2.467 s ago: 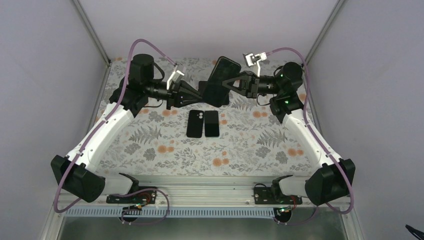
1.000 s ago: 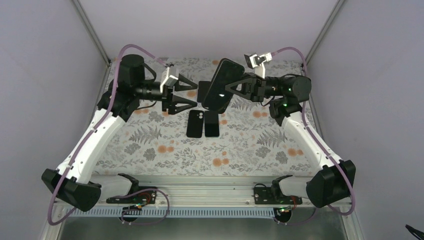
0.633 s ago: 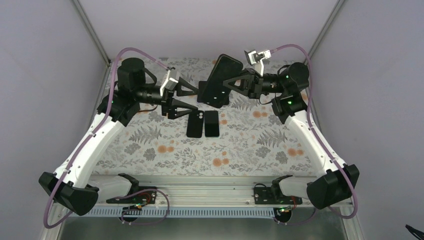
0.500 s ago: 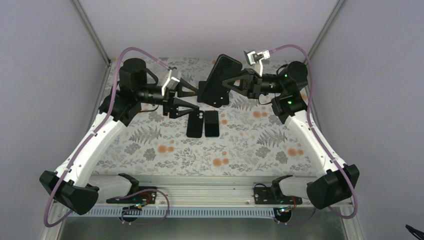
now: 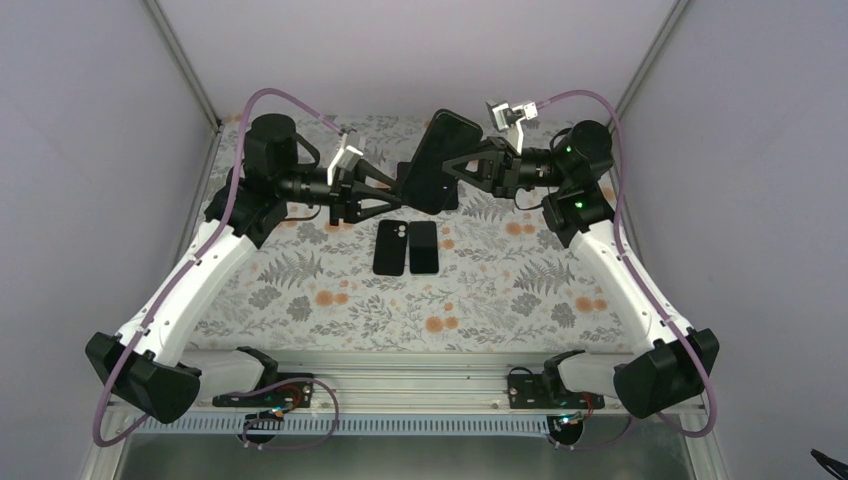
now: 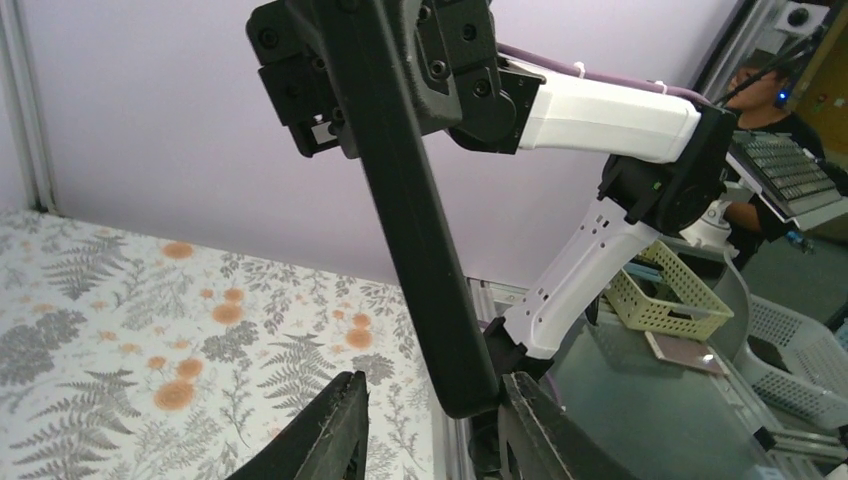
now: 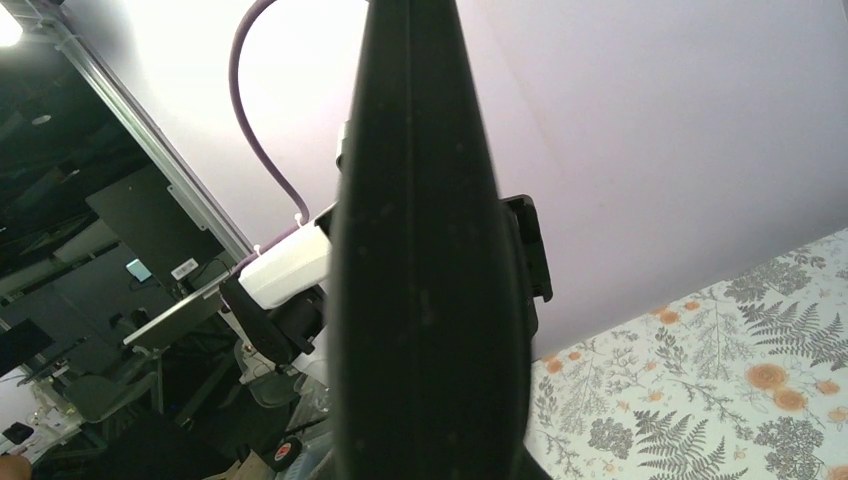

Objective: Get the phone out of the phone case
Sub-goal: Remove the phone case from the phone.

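Note:
A black cased phone [image 5: 437, 155] hangs tilted above the back of the table, and I cannot tell case from phone. My right gripper [image 5: 452, 167] is shut on it from the right. In the right wrist view its dark edge [image 7: 425, 260] fills the middle and hides the fingers. My left gripper [image 5: 398, 197] comes in from the left. In the left wrist view the phone's lower end [image 6: 465, 390] sits between the fingers of that gripper [image 6: 435, 385]. It lies against the right finger [image 6: 530, 420], with a gap to the left finger [image 6: 335, 425].
Two flat black slabs lie side by side on the floral cloth [image 5: 300, 290]: one with a camera cutout [image 5: 391, 247], one plain [image 5: 423, 247]. The enclosure's walls stand close on both sides and behind. Baskets [image 6: 670, 295] sit beyond the table's edge.
My left gripper has stayed near the phone's lower end and its jaws have narrowed around it. The right gripper keeps the phone raised, nearly still.

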